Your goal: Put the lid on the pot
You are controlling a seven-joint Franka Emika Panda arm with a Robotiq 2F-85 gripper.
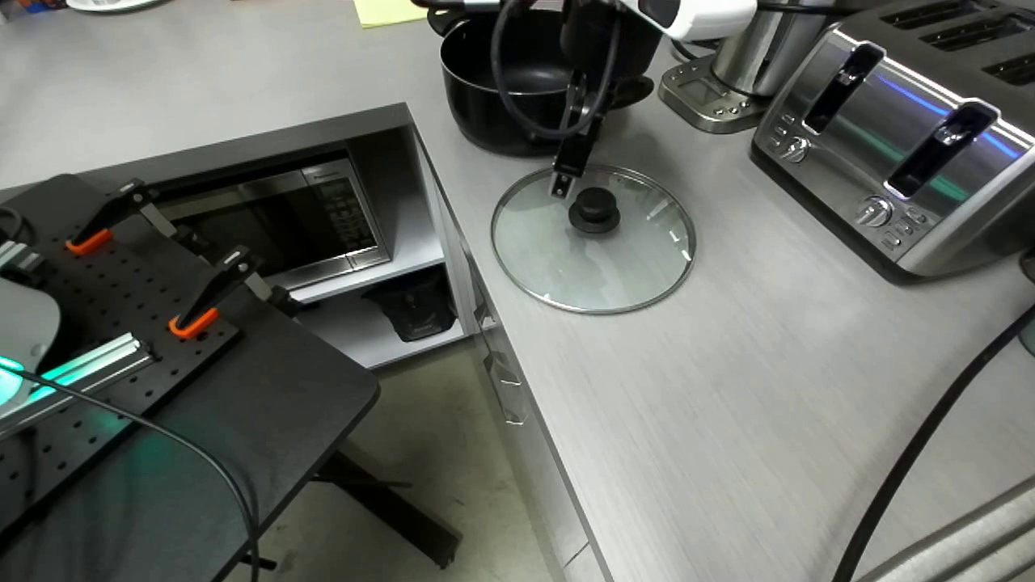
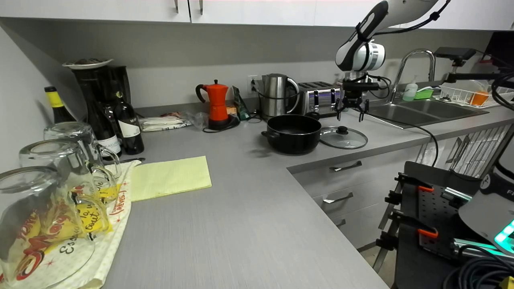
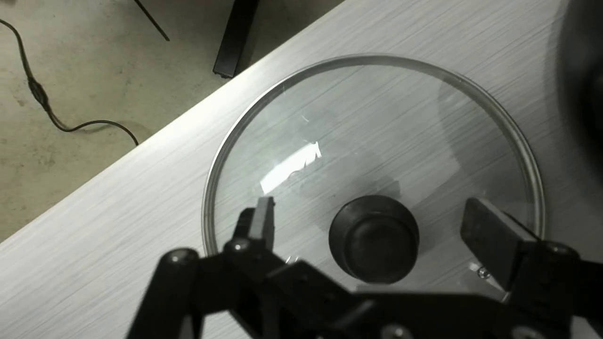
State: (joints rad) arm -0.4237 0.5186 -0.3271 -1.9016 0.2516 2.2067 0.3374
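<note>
Where the hand (image 3: 370,219) overlaps, the lid (image 3: 372,122) is hidden.

In an exterior view, the camera looks down on the desk (image 1: 711,420) from nearby; in an exterior view, it looks from farther off, past glass mugs (image 2: 60,192) toward the sink (image 2: 405,112). The wrist view faces down, close over the lid (image 3: 373,178), which all three share.

Counted one pot (image 2: 294,138), one lid (image 1: 593,252), one hand (image 2: 350,115). Toaster (image 1: 869,141), kettle (image 2: 274,102), red moka pot (image 2: 218,103) and microwave (image 1: 271,218) numbered one each. From the centre of an exterior view, three glass mugs (image 2: 34,216) sat between 8 and 9 o'clock, three wine bottles (image 2: 127,126) showed at 9, two orange-padded clamps (image 2: 414,222) toward 4.
</note>
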